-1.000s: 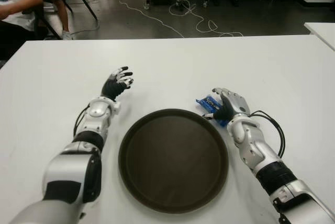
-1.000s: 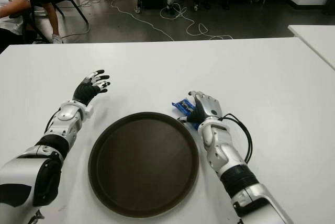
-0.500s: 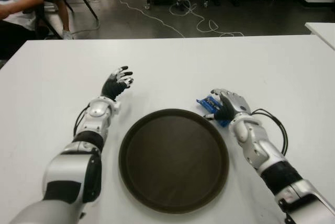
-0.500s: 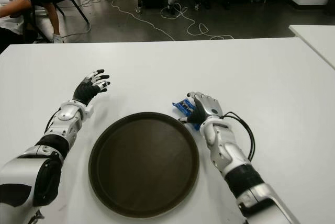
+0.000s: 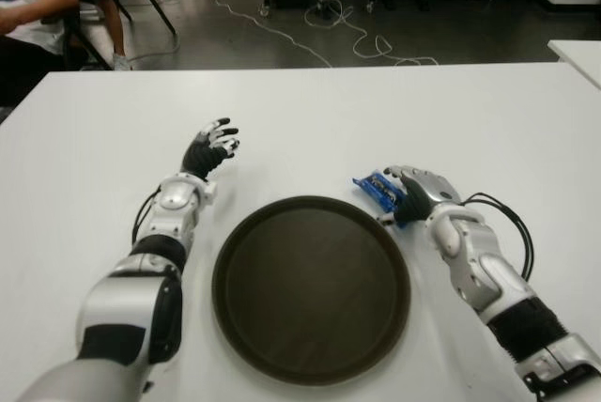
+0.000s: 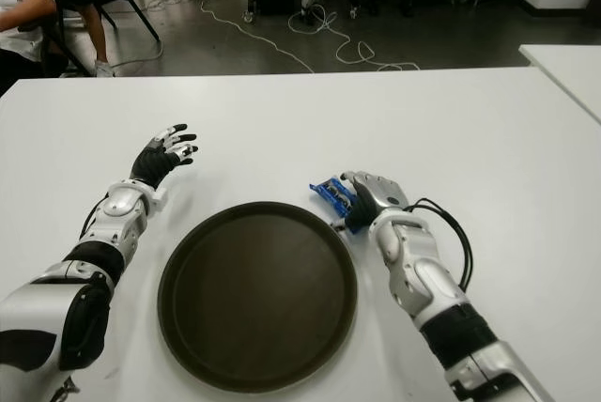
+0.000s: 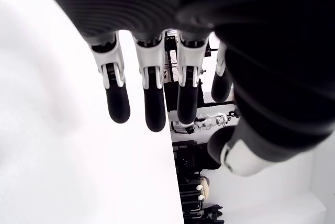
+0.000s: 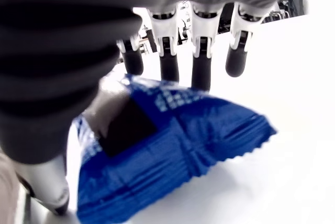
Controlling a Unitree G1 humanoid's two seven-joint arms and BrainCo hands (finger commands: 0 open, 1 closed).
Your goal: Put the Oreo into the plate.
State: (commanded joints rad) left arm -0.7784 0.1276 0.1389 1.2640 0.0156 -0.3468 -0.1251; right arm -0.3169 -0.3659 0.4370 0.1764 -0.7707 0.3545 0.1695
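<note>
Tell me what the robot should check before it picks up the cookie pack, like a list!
1. Oreo pack within reach of the right hand: ok, the hand is right over it, beside the plate's rim.
2. Right hand's fingers closed on the pack: not ok, in the right wrist view they are extended past the pack, not wrapped round it.
3. Pack off the table: not ok, it looks to lie on the white surface.
4. Plate ready to receive: ok, nothing lies in it.
5. Left hand out of the way: ok, it is open, on the plate's far left side.
</note>
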